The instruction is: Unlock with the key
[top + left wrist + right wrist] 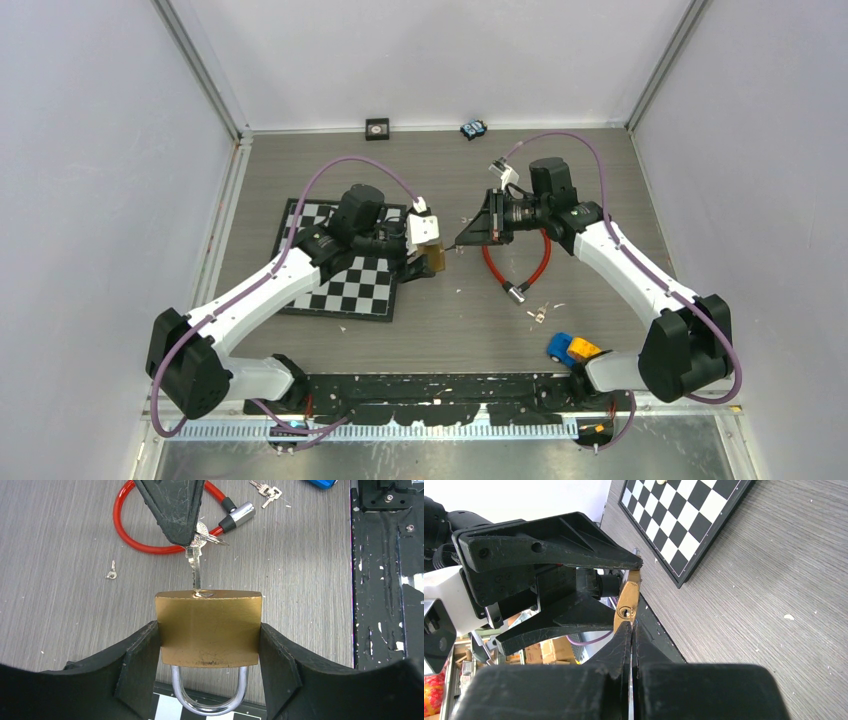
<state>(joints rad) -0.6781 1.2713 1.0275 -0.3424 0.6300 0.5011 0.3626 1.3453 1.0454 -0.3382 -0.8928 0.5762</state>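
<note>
Insertion is my step: my left claw grips the padlock by its sides, and my right claw, clenched on the key, has the tip at the padlock's keyhole. Next, I judge, comes a straight push, then a twist.

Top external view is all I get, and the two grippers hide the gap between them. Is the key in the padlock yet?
Observer: Not yet. From the left wrist, the tip of the key just meets the keyhole, and nearly all the blade shows outside the padlock.
Operator: Is the lock held squarely?
Observer: Yes. The left gripper clamps the brass body by both sides, with the shackle toward its wrist and the keyhole face toward the right gripper.
Operator: And the grip on the key?
Observer: The right gripper is shut on the key's head. The key ring pokes out beside its fingertips.
</note>
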